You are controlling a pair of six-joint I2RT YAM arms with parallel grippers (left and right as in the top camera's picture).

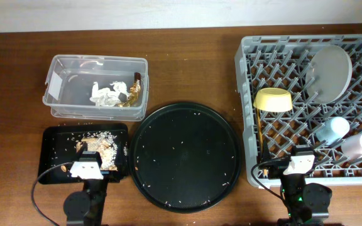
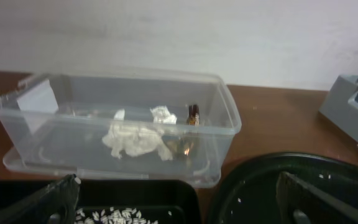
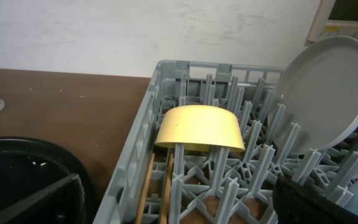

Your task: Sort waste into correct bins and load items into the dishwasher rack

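The clear tub [image 1: 61,103] holds crumpled white tissue [image 1: 105,94] and the brown-gold wrapper [image 1: 134,86]; the left wrist view shows the tub [image 2: 55,112], tissue [image 2: 135,140] and wrapper [image 2: 193,115]. The black rectangular tray [image 1: 52,157] holds food scraps with rice [image 1: 100,144]. The grey rack [image 1: 247,63] holds the plate [image 1: 329,72], yellow bowl [image 1: 274,99], blue cup [image 1: 332,130], pink cup [image 1: 360,144] and chopsticks [image 1: 258,135]. My left gripper [image 1: 85,164] is open and empty over the black tray's front. My right gripper [image 1: 298,162] is open and empty over the rack's front edge.
A large round black tray [image 1: 184,154] with scattered rice grains lies between the black tray and the rack. In the right wrist view the bowl [image 3: 197,127] sits upside down on pegs, the plate [image 3: 328,93] stands on edge, and the chopsticks [image 3: 148,193] lie along the rack's left wall.
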